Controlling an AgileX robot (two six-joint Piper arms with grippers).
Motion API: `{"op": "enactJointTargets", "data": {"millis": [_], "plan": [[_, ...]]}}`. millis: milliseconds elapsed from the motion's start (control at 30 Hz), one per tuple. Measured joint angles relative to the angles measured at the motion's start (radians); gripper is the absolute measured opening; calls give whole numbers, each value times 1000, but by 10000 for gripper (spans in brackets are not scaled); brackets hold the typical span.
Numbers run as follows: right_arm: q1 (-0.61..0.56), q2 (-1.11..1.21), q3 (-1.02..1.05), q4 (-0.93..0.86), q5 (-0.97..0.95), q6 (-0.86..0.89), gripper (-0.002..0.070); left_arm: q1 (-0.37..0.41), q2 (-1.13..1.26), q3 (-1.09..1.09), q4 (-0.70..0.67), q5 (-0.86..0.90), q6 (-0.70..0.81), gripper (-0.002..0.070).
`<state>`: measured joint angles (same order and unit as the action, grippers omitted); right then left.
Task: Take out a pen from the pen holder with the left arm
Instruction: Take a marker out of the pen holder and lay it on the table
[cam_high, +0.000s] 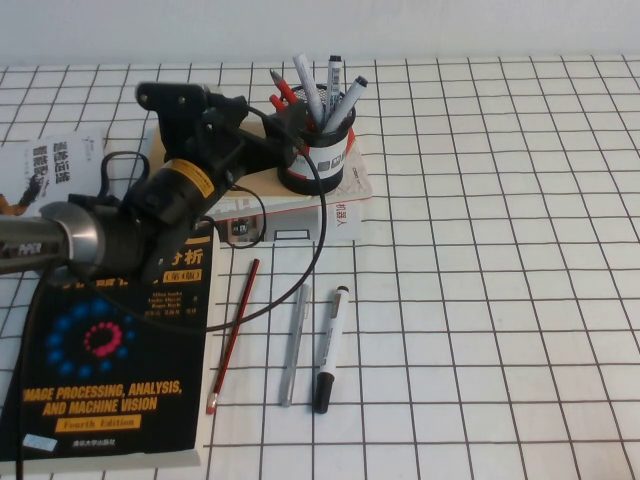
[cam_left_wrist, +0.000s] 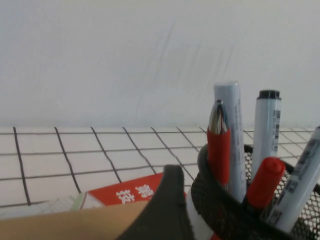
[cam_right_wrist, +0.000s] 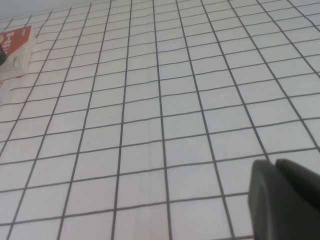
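The left gripper (cam_high: 285, 125) sits at the near rim of the holder (cam_high: 318, 165), its jaws apart and clamped on nothing. In the left wrist view one finger (cam_left_wrist: 167, 205) shows alone, with a strip of white between it and the mesh wall. No pen is out yet from this grasp.

Just ahead of the finger, inside the rim, stands a red pen (cam_left_wrist: 219, 150) with a silver tip. A grey marker (cam_left_wrist: 229, 130) stands right behind it, and a red-capped pen (cam_left_wrist: 262, 182) is a little farther in. More markers lean away on the far side.

Below the hand, the holder stands on a flat box (cam_high: 300, 205). Behind the hand, toward the arm's base, a pencil (cam_high: 233, 335), a silver pen (cam_high: 294, 345) and a black marker (cam_high: 330, 348) lie side by side on the table. A book (cam_high: 100, 370) lies under the arm.

The right gripper (cam_right_wrist: 282, 197) hangs over bare grid, well apart from all this. Whether it is open or shut cannot be told.

The likeliest fault from here:
- **Wrong grip:** the jaws may close on the rim instead of a pen, since the finger is beside the wall, not yet around a shaft.
- **Tipped holder:** a lift in that grip would likely tilt the holder or drag it off the box.
- **Two pens at once:** the red pen and the grey marker nearly touch, so a wide bite could take both.
- **Pushed pens:** a shallow approach could just push the pens over to the far side.
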<state>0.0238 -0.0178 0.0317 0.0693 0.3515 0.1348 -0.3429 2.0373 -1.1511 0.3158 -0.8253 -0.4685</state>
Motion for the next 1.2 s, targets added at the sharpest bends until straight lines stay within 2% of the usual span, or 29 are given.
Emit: {"op": "enactJointTargets", "data": {"millis": [67, 267, 333, 467, 867, 967, 1033, 1167, 1200], "plan": [[0, 0, 0, 0, 0, 0, -16, 0, 0, 0, -4, -25, 0, 601], [0, 0, 0, 0, 0, 0, -16, 2, 9, -2, -10, -67, 2, 402], [0, 0, 0, 0, 0, 0, -16, 2, 21, -5, -10, -80, 2, 358], [0, 0, 0, 0, 0, 0, -16, 2, 50, -34, -10, -82, 2, 326], [0, 0, 0, 0, 0, 0, -16, 2, 92, -77, -10, -87, -29, 318], [0, 0, 0, 0, 0, 0, -17, 0, 94, -79, -8, -87, -34, 294], [0, 0, 0, 0, 0, 0, -16, -2, 93, -79, -8, -87, -36, 245], [0, 0, 0, 0, 0, 0, -16, -2, 100, -82, -8, -87, -37, 81], [0, 0, 0, 0, 0, 0, -16, -2, 100, -84, -8, -87, -37, 57]]}}
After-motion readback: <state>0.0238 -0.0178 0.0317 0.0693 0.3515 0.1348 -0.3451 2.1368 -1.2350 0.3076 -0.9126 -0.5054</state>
